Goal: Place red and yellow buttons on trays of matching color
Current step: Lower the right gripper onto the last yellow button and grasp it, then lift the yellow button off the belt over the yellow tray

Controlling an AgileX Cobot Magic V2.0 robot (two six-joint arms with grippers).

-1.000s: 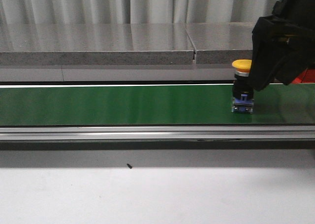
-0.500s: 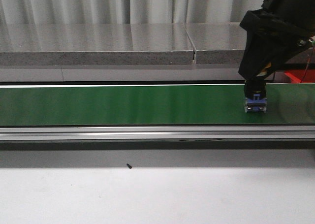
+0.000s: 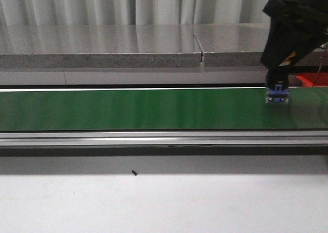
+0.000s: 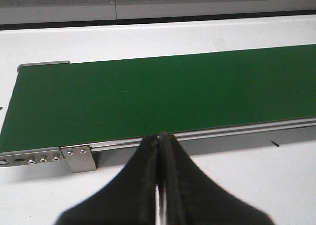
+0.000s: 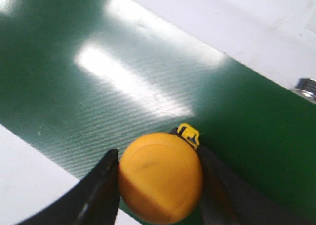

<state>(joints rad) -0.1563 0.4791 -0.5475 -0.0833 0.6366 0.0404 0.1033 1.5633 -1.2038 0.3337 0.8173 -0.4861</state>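
Observation:
My right gripper [image 3: 277,82] is shut on the yellow button [image 3: 277,94], whose blue base hangs just above the green conveyor belt [image 3: 128,109] at its right end. The right wrist view shows the button's round yellow cap [image 5: 160,175] pinched between the two black fingers [image 5: 101,188], over the belt's edge. My left gripper [image 4: 159,137] is shut and empty, hovering in front of the belt [image 4: 148,99] near its end bracket. A corner of something red, perhaps the red tray [image 3: 311,79], shows behind the right arm. The red button and the yellow tray are out of view.
A grey stone ledge [image 3: 102,46] runs behind the belt. An aluminium rail [image 3: 154,138] borders the belt's near side, with white tabletop [image 3: 154,202] in front carrying a small dark speck [image 3: 135,172]. A metal bracket [image 4: 79,157] caps the belt's end.
The right gripper came over the yellow button, shut on it, and carried it rightwards and slightly upwards off the belt.

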